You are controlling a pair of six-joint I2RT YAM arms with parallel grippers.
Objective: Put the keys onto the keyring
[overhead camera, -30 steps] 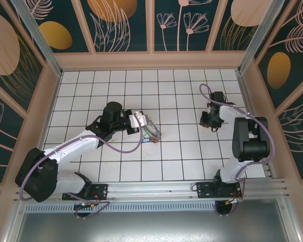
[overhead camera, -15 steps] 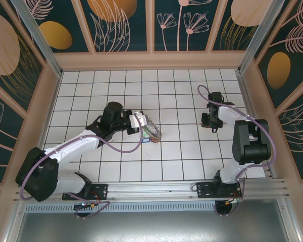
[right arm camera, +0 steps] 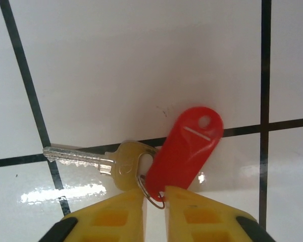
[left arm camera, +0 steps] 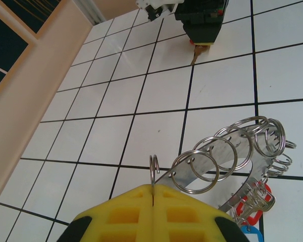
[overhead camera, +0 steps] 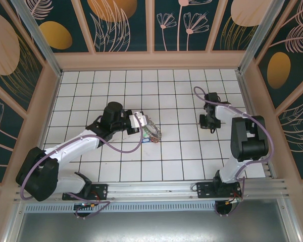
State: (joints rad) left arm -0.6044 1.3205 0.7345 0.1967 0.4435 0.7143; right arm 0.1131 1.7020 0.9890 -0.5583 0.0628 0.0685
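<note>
**Key being gripped on one side, keyring held ready on the other**

The keyring (overhead camera: pixel 152 133) is found near the middle of the counter (overhead camera: pixel 177 156), where it is held by the left end effector (overhead camera: pixel 143 124). In the left wrist view the yellow fingers (left arm camera: pixel 126 212) are pressed together on one small loop (left arm camera: pixel 153 169) of the rim. A red tag (left arm camera: pixel 248 210) and a blue tag (left arm camera: pixel 256 235) are seen hanging at the lower side of the keyring, so some keys are judged to be threaded already.

Well apart, to the right, the right end effector (overhead camera: pixel 208 123) is lowered onto a red-tagged key (right arm camera: pixel 122 164). This key is lying flat on the counter. Its thin split ring (right arm camera: pixel 150 194) lies between the two fingers, which are still closing. It is not yet pinched, as a gap still shows between the fingertips.

The step in hand is judged to be the pick-up of this key. For the next move, the key needs to be lifted and carried to the keyring. Its split ring then has to be aligned with a free loop while the keyring is held steady.
</note>
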